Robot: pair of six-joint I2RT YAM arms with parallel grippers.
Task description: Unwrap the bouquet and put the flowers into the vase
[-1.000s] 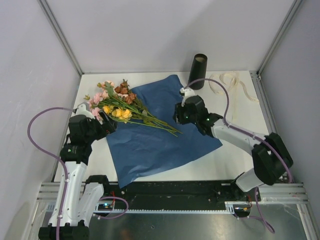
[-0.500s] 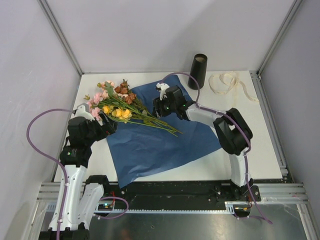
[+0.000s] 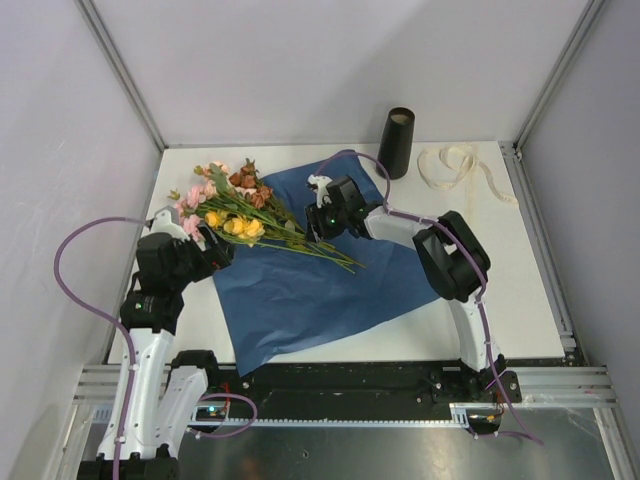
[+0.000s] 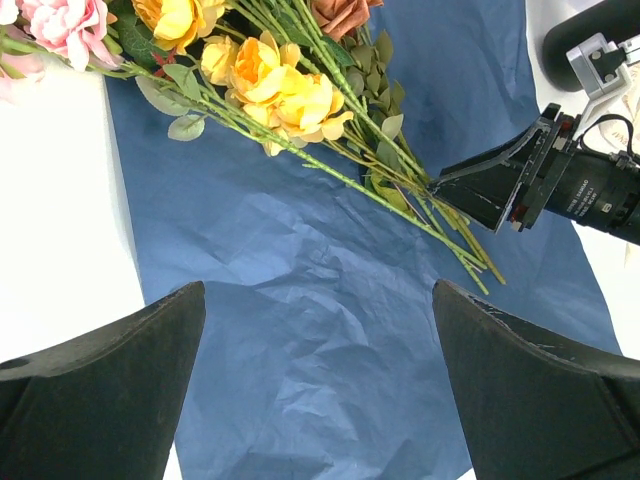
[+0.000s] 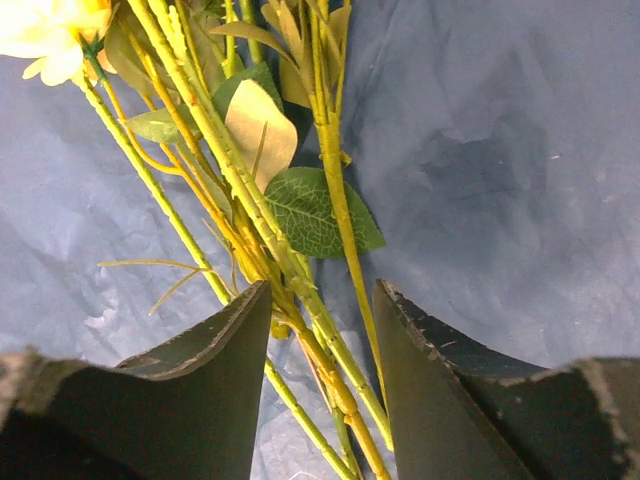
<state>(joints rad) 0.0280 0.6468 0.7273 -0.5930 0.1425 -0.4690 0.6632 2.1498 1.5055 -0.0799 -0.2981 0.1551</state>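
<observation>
The bouquet lies undone: the flowers (image 3: 235,205) rest on the flat blue paper sheet (image 3: 310,290), heads to the left and stems (image 3: 325,252) pointing right. My right gripper (image 3: 318,222) is down at the stems (image 5: 240,180). Its jaws stand part open astride several of them, and gaps show between the stems and its fingers (image 5: 215,345). My left gripper (image 3: 212,250) hovers wide open by the paper's left edge, below the yellow roses (image 4: 270,80), with only paper (image 4: 320,330) between its fingers. The black vase (image 3: 396,143) stands upright at the back, beyond the paper.
The cream ribbon (image 3: 460,165) lies loose at the back right, beside the vase. White walls and metal frame posts close in the table on three sides. The right arm's cable (image 3: 365,160) arcs over the paper's far corner.
My right arm has swung left from the paper's right side to the stems, and its jaws now straddle them. The left arm and the flowers have stayed put.
</observation>
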